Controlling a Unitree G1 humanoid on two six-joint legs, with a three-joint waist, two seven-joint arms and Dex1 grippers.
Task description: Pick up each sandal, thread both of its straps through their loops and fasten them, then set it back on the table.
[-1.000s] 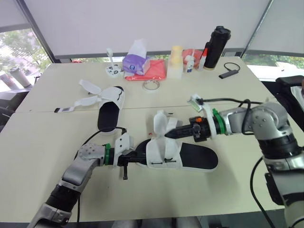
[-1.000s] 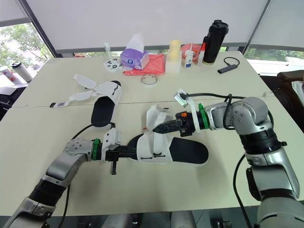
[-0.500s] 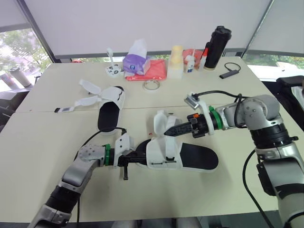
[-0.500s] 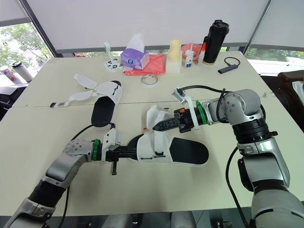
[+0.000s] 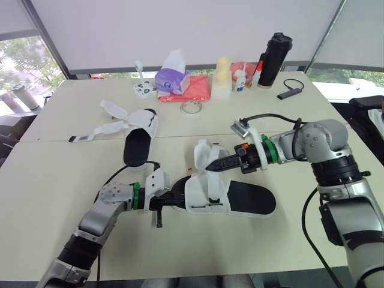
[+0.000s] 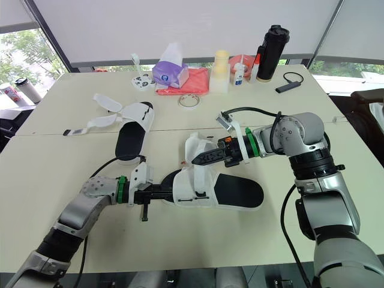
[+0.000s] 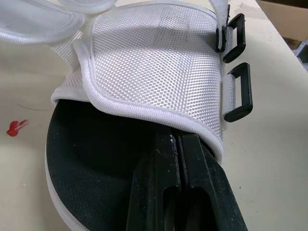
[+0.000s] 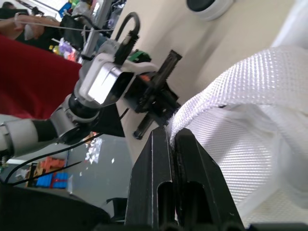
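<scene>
White mesh over a black sole, the near sandal lies mid-table. Its strap stands up, pinched by the closed right gripper. The left gripper, fingers pressed together, is tucked under the upper at the toe end. A second sandal lies farther back on the left, straps splayed.

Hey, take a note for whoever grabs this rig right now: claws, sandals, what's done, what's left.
Left claw: shut, tucked under the upper at the toe end of the near sandal, which lies on the table.
Right claw: shut on that sandal's raised strap.
Done: one strap of the near sandal is through its loop; the other loop is empty.
Far sandal: on the table, straps splayed open.
Left: thread the near sandal's other strap and both of the far one's, fasten all four, then set each down.
</scene>
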